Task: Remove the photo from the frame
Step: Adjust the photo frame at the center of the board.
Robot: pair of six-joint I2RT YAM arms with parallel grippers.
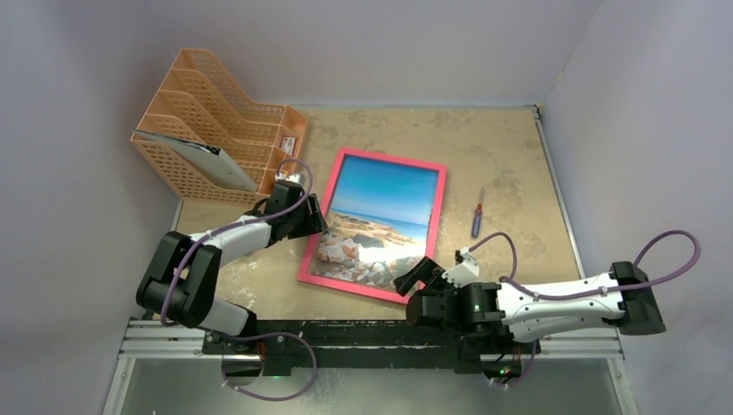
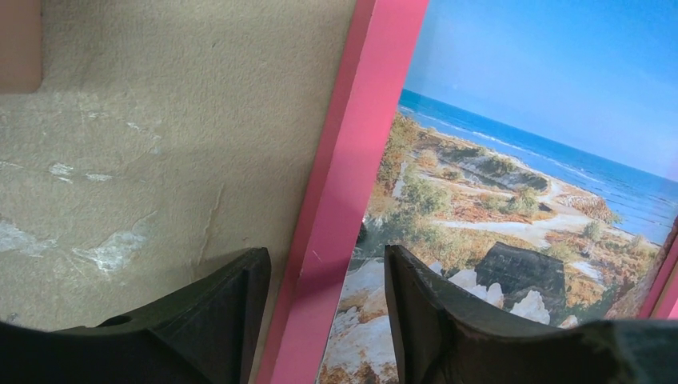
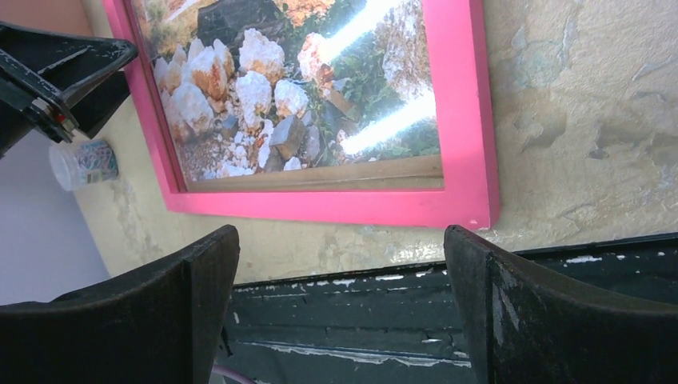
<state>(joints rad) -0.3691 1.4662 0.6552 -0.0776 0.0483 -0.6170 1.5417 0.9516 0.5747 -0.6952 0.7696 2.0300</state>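
The pink frame [image 1: 389, 158] lies flat on the table, and the photo [image 1: 385, 194] of blue sky, sea and pale rocks shows in it. My left gripper [image 1: 313, 220] is at the frame's left side. In the left wrist view it [image 2: 328, 260] is open astride the pink rail [image 2: 352, 160], one finger over the table and one over the photo [image 2: 520, 120]. My right gripper [image 1: 419, 277] hovers by the near right corner. In the right wrist view it [image 3: 340, 232] is wide open and empty, just short of the frame [image 3: 320, 206]. A brown strip [image 3: 320, 172] shows along the photo's [image 3: 264, 88] near edge.
An orange mesh file rack [image 1: 216, 130] holding a folder [image 1: 207, 160] stands at the back left. A blue-handled screwdriver [image 1: 476, 216] lies right of the frame. A small jar of clips [image 3: 80, 164] shows in the right wrist view. A black rail [image 3: 360, 304] runs along the table's near edge.
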